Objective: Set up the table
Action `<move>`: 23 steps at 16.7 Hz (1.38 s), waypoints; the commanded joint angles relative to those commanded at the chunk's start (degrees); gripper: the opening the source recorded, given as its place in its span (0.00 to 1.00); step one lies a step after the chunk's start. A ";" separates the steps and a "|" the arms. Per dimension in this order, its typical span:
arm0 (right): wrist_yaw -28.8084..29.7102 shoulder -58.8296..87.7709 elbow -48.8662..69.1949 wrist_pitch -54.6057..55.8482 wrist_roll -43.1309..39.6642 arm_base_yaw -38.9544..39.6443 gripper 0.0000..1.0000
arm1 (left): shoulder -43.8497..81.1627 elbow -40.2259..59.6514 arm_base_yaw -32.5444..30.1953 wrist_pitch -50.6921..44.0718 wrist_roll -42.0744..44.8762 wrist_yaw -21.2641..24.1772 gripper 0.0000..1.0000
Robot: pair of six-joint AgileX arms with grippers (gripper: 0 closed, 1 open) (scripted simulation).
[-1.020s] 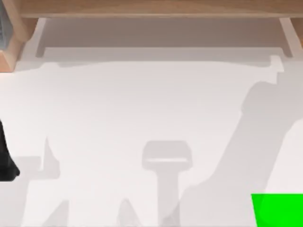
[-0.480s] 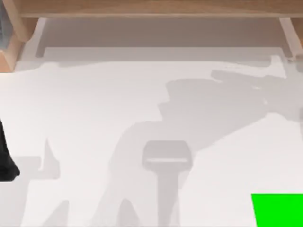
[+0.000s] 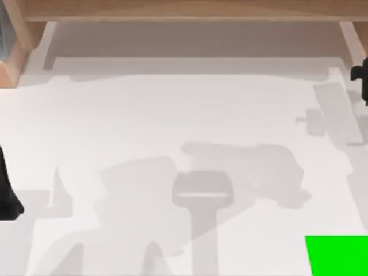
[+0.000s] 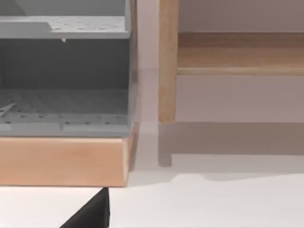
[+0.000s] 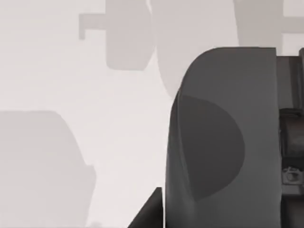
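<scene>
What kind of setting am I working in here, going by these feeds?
Most likely a rendered tabletop workbench, not a real room. A plain white table with a tan wooden rack along its back fills the top view, a bright green square patch sits at its right near corner, and a grey perforated shelf unit stands at the back left.

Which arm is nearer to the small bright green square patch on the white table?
The right arm, at the table's right edge, same side as the green square patch. The left arm is across at the left edge.
</scene>
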 joint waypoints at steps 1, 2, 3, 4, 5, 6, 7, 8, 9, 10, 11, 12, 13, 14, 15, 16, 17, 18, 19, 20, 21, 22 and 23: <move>0.15 -2.34 -4.37 0.73 1.58 2.46 0.00 | 0.00 0.00 0.00 0.00 0.00 0.00 1.00; 0.31 -4.57 -8.67 1.42 3.10 4.88 0.00 | 0.00 0.00 0.00 0.00 0.00 0.00 1.00; 0.47 -6.67 -12.86 2.08 4.57 7.25 0.00 | 0.00 0.00 0.00 0.00 0.00 0.00 1.00; 0.62 -8.65 -16.93 2.71 5.98 9.54 0.00 | 0.00 0.00 0.00 0.00 0.00 0.00 1.00; 0.78 -10.45 -20.78 3.30 7.28 11.70 0.00 | 0.00 0.00 0.00 0.00 0.00 0.00 1.00; 0.92 -12.11 -24.40 3.85 8.49 13.73 0.00 | 0.00 0.00 0.00 0.00 0.00 0.00 1.00; 1.06 -13.62 -27.78 4.37 9.61 15.62 0.00 | 0.00 0.00 0.00 0.00 0.00 0.00 1.00; 1.19 -14.98 -30.90 4.85 10.62 17.37 0.00 | 0.00 0.00 0.00 0.00 0.00 0.00 1.00; 1.30 -16.17 -33.68 5.28 11.52 18.92 0.00 | 0.00 0.00 0.00 0.00 0.00 0.00 1.00; 1.40 -17.17 -36.03 5.65 12.27 20.24 0.00 | 0.00 0.00 0.00 0.00 0.00 0.00 1.00; 1.48 -18.00 -38.00 5.96 12.90 21.36 0.00 | 0.00 0.00 0.00 0.00 0.00 0.00 1.00; 1.54 -18.67 -39.58 6.20 13.40 22.25 0.00 | 0.00 0.00 0.00 0.00 0.00 0.00 1.00; 1.58 -19.16 -40.74 6.38 13.76 22.91 0.00 | 0.00 0.00 0.00 0.00 0.00 0.00 1.00; 1.60 -19.41 -41.31 6.47 13.94 23.24 0.00 | 0.00 0.00 0.00 0.00 0.00 0.00 1.00; 1.61 -19.46 -41.44 6.49 13.98 23.32 0.00 | 0.00 0.00 0.00 0.00 0.00 0.00 1.00; 1.61 -19.46 -41.44 6.49 13.98 23.32 0.00 | 0.00 0.00 0.00 0.00 0.00 0.00 1.00; 1.61 -19.46 -41.44 6.49 13.98 23.32 0.00 | 0.00 0.00 0.00 0.00 0.00 0.00 1.00; 1.61 -19.46 -41.44 6.49 13.98 23.32 0.00 | 0.00 0.00 0.00 0.00 0.00 0.00 1.00; 1.55 -19.23 -41.35 6.39 14.03 23.10 0.00 | 0.00 0.00 0.00 0.00 0.00 0.00 1.00; 1.55 -19.23 -41.34 6.39 14.03 23.10 0.00 | 0.00 0.00 0.00 0.00 0.00 0.00 1.00; 1.56 -19.30 -41.25 6.43 14.02 23.10 0.00 | 0.00 0.00 0.00 0.00 0.00 0.00 1.00; 1.58 -19.40 -41.12 6.49 14.01 23.12 0.00 | 0.00 0.00 0.00 0.00 0.00 0.00 1.00; 1.59 -19.51 -40.97 6.58 14.00 23.14 0.00 | 0.00 0.00 0.00 0.00 0.00 0.00 1.00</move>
